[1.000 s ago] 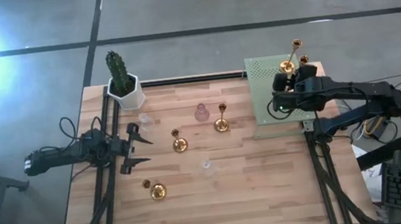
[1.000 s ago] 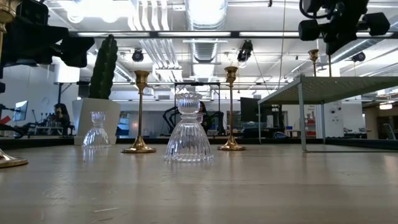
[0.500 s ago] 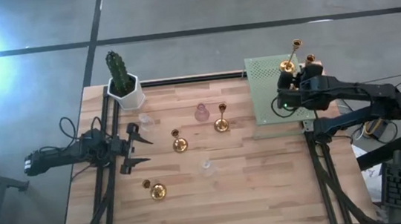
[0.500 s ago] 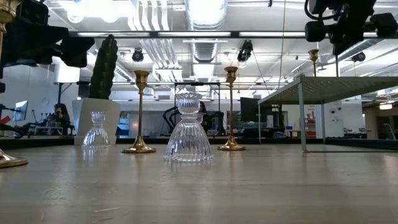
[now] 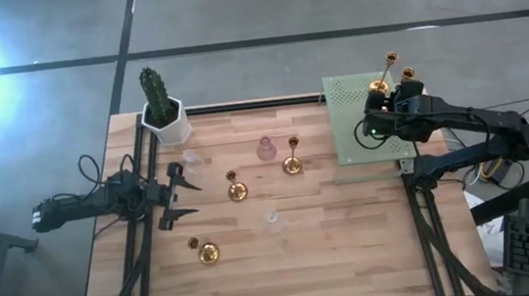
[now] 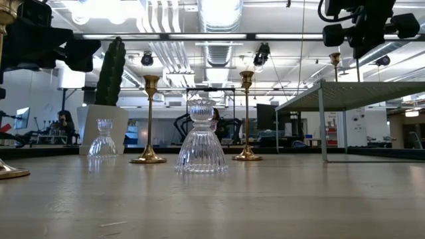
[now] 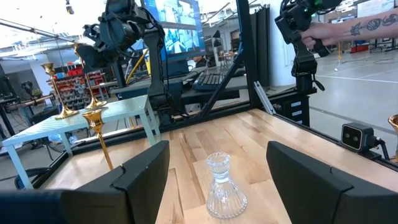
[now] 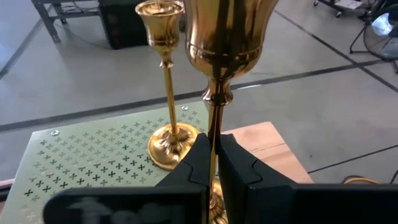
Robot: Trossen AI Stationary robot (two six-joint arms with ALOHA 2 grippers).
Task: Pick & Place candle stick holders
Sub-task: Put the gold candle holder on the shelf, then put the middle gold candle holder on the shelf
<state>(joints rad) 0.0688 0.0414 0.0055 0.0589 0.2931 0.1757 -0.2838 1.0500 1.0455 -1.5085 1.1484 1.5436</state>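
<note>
My right gripper [image 8: 213, 163] is over the green perforated shelf [image 5: 345, 120] at the table's far right. It is shut on a gold candle stick holder [image 8: 227, 31]. A second gold holder [image 8: 166, 146] stands on the shelf by its round base. On the wooden table stand two gold holders [image 5: 293, 163] [image 5: 236, 188], a pinkish glass one [image 5: 266, 149] and two clear glass ones [image 5: 190, 159] [image 7: 225, 186]. Another gold holder [image 5: 205, 253] stands upright near the front left. My left gripper [image 5: 193, 199] waits open at the table's left. My right gripper pinches the thin stem [image 8: 213, 127] of the gold holder between its two fingers, below the cup. The fingers come nearly level from the table's right side and lie across the stem. The holder stands upright; the fingers hide its base, so I cannot tell whether it rests on the shelf.
A white pot with a green cactus [image 5: 161, 115] stands at the far left corner. Black frame rails [image 5: 145, 229] run along both table sides. In the left wrist view a person's arm [image 7: 348, 28] shows in the room beyond the table.
</note>
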